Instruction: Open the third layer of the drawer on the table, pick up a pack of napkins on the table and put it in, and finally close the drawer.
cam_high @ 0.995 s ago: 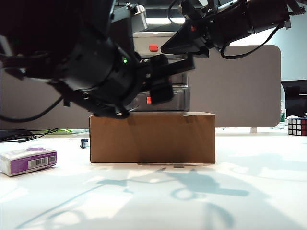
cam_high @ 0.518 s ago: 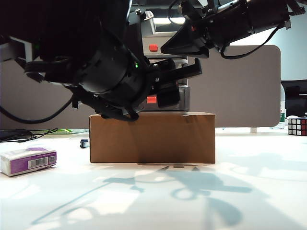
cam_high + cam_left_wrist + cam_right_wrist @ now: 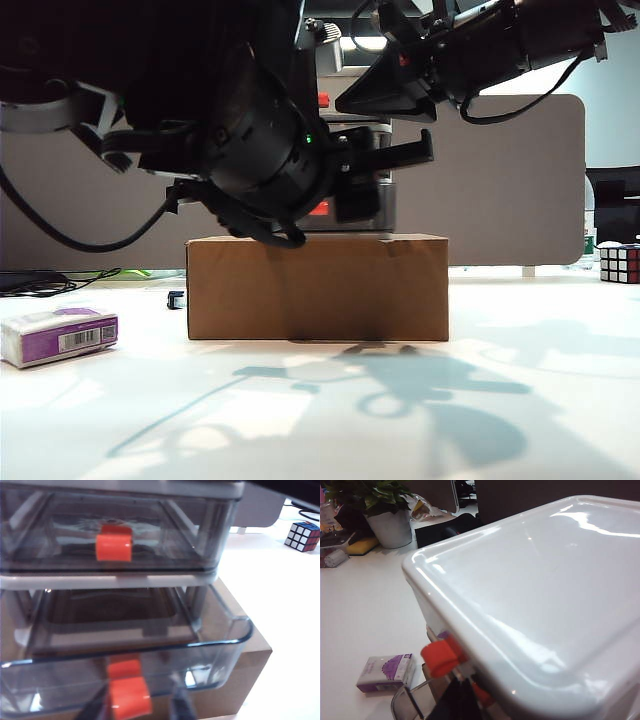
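The left tool (image 3: 136, 709) sits at the front of the small three-tier drawer unit with the light grey frame (image 3: 125, 580), which stands on a brown cardboard box (image 3: 318, 288) on the wide white desk (image 3: 320, 430). Over the last second, in the exterior view, the left arm's dark bulk has slid rightward across the unit and now covers more of it. Its fingers have come in on either side of the small red-orange handle (image 3: 129, 696) of the third layer (image 3: 212, 652), the lowest smoky translucent tray.

In the left wrist view the fingers are spread around that handle, with a gap showing on one side, so no firm pinch is visible yet. The tray's rounded front rim juts out past the frame above it, so it looks partly drawn out; how far cannot be judged from these views.

The right tool (image 3: 385, 98) has not shifted. It hangs over the unit's glossy white top, and its fingers are pressed together with nothing between them.

The small soft purple-and-white pack of napkins with a barcode label (image 3: 60, 335) lies where it lay, on the desk well to the left of the box and untouched.

The opening step therefore seems to be in hand, with the pick-up, the placing and the closing all still to come. A loose hold on so small a handle could slip as the tray is pulled.
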